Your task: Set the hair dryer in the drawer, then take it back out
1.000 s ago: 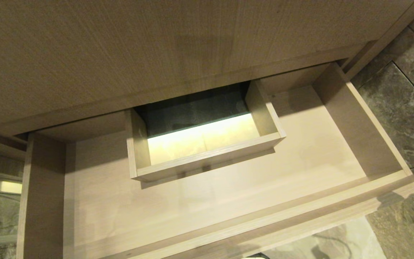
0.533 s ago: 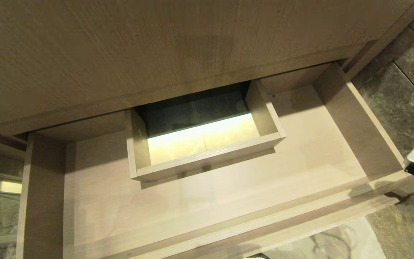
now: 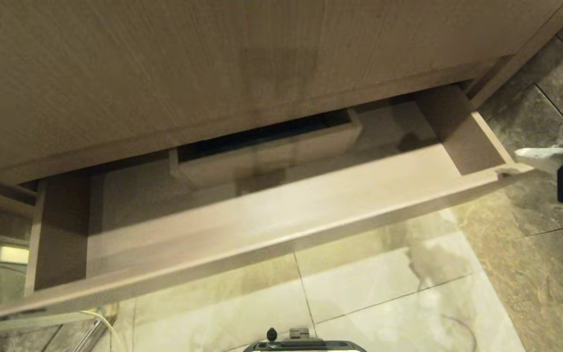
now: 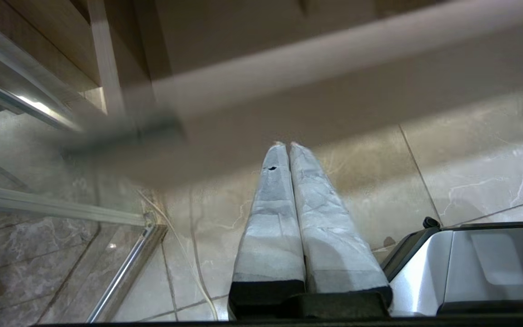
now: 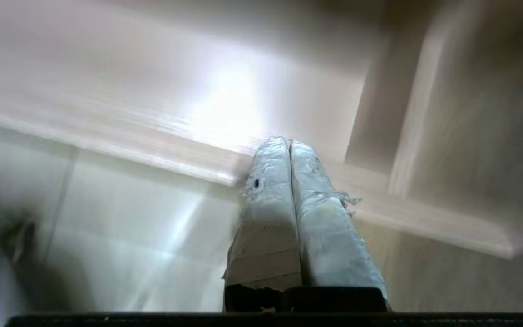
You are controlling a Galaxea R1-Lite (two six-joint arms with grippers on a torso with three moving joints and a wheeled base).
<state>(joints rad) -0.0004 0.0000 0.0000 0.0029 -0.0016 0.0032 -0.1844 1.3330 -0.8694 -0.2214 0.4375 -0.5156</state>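
The drawer (image 3: 281, 230) is a wide, shallow, light wood-grain box, standing partly pulled out from under the cabinet. Its boxed cutout (image 3: 267, 151) is half tucked under the panel above. The hair dryer is out of view, and the part of the drawer floor that shows is bare. My right gripper (image 3: 523, 152) is shut with nothing in it, its white-wrapped fingers (image 5: 270, 181) at the drawer's right front corner (image 5: 225, 177). Parked low, my left gripper (image 4: 287, 146) is shut and empty, below the drawer front (image 4: 316, 68).
A taller wood-grain panel (image 3: 213, 63) rises above the drawer. Marble floor tiles (image 3: 384, 303) lie in front, darker ones at the right. My base (image 3: 306, 344) shows at the bottom edge. A metal-framed glass door (image 4: 120, 268) and a white cable (image 3: 105, 322) are at the left.
The drawer has slid roughly halfway back into the cabinet. My right gripper came into view at the right edge and moved up to the drawer's right front corner.
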